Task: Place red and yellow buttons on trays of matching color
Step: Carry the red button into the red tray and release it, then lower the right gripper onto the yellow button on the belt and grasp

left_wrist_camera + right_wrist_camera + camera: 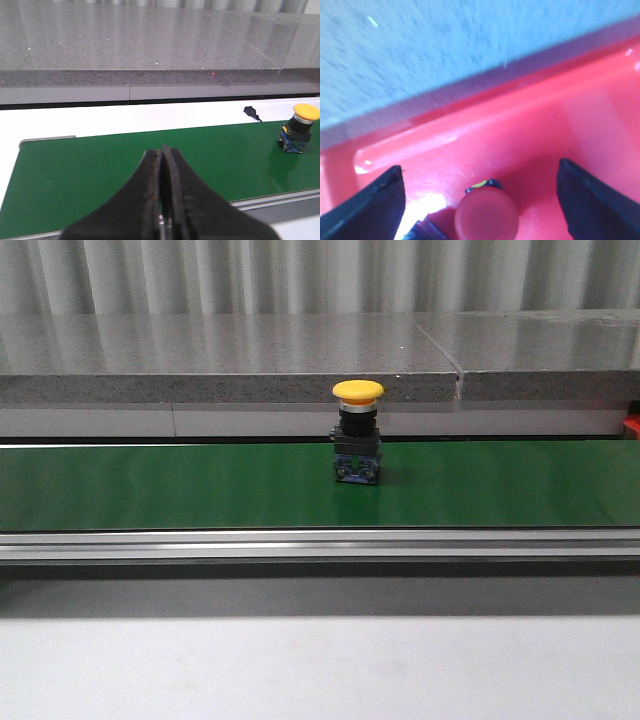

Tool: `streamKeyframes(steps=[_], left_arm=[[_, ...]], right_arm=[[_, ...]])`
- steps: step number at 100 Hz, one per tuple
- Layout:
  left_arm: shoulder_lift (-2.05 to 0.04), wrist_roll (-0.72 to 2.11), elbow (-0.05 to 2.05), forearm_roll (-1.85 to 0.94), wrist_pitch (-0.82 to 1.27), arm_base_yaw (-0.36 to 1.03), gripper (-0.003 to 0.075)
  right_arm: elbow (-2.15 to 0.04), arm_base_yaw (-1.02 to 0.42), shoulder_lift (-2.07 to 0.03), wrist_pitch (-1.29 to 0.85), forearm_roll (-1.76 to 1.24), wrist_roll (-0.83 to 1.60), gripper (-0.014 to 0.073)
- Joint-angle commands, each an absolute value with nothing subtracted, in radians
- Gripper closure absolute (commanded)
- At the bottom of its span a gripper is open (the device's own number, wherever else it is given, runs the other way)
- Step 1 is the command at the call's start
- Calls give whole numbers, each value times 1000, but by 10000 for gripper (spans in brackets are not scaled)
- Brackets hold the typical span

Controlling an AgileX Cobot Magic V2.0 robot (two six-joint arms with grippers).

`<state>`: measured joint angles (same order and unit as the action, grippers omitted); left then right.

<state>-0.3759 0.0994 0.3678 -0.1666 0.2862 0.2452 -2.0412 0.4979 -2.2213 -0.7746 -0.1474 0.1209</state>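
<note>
Our right gripper (479,187) is wide open and holds nothing. Its two dark fingers (372,205) stand far apart, one on each side of a red button (486,216). That button sits between them, down in the red tray (560,120), and neither finger touches it. So we think the red one is already in its right place.

Our left gripper (162,162) is shut tight, pads pressed together, with nothing inside. It hangs over one end of the green belt (100,170), pointing out across it.

A yellow button (357,433) stands upright on the belt, near the middle in the front view. In the left wrist view it is well away from the shut fingers, near the far side. We see no yellow tray in any picture, so we cannot tell where it is.

To do this step well, we should lift the right gripper straight up, so a finger does not knock the red button over. Next comes the yellow one. We should open before we reach it, come down over its cap, and squeeze the black body under the cap. The cap is round and smooth and may slip.
</note>
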Motion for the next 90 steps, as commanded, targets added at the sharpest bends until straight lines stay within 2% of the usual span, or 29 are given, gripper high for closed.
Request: streamKeyframes(steps=[1, 33, 63, 75, 90], left_arm=[[-381, 100, 397, -171, 217, 252, 741], [-381, 100, 397, -171, 217, 252, 741], [-381, 100, 397, -171, 217, 252, 741], [-381, 100, 397, -171, 217, 252, 741], [-381, 100, 397, -171, 217, 252, 741]], right_arm=[[-2083, 506, -2101, -736, -145, 134, -22], [-2073, 450, -1965, -864, -199, 211, -22], [-2061, 322, -1829, -945, -206, 262, -22], [-1995, 267, -1760, -940, -206, 279, -22], [-1809, 204, -1639, -893, -206, 303, -22]])
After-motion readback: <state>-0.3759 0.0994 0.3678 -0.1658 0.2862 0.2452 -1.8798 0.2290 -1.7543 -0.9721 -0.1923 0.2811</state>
